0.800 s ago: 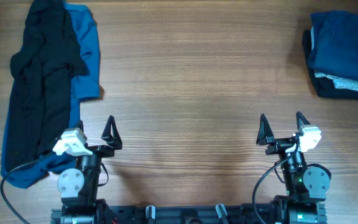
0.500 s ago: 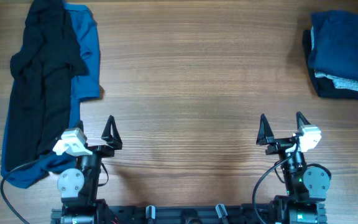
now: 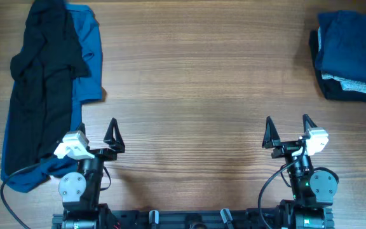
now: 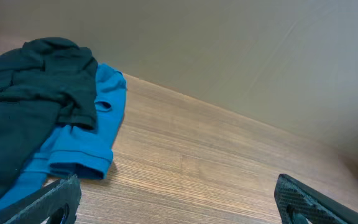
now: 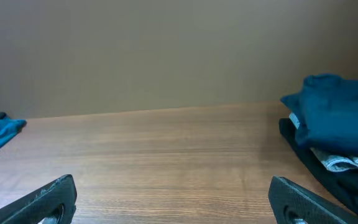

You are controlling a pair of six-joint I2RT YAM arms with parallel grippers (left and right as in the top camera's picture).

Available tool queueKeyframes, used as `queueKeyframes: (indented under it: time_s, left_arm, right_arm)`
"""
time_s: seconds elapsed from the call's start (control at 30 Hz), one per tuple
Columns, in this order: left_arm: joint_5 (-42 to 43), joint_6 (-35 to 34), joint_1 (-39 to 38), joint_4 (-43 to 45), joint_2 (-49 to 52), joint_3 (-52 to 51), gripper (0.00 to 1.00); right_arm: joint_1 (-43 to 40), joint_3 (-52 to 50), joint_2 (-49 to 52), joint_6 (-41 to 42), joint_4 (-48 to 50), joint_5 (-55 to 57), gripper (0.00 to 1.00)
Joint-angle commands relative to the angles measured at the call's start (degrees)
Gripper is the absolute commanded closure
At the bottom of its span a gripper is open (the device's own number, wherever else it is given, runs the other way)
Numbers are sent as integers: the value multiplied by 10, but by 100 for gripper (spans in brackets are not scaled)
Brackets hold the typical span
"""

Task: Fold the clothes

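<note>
A loose black garment lies crumpled along the table's left side, on top of a bright blue T-shirt that sticks out at its right and near ends. The left wrist view shows the black garment and the blue T-shirt ahead to the left. My left gripper stands open at the near left. Its left finger is at the garments' near right edge, and only bare wood shows between the fingers. My right gripper is open at the near right over bare wood.
A neat folded stack of dark blue, grey and black clothes sits at the far right corner, also in the right wrist view as a stack. The wooden table spans the middle. A plain wall stands behind the table.
</note>
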Motion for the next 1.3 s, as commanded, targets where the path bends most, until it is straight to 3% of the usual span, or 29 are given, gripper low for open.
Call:
queueKeyframes:
  time_s: [0.0,1.03,1.1,1.27]
  left_arm:
    - [-9,11,-3,-3,-6,-3,0]
    - [-1,5,-3,-2,-6,-3,0]
    - [4,5,-3,-2,-6,-3,0]
    - [16,5,-3,6,-6,-3,0]
  right_arm:
    - [2,-1,-6,-7,3,10,0]
    - [2,-1,-3,-5,2,23,0]
    - [2,-1,-3,19,2,19,0]
    - [2,-1,0,193,8,15,0]
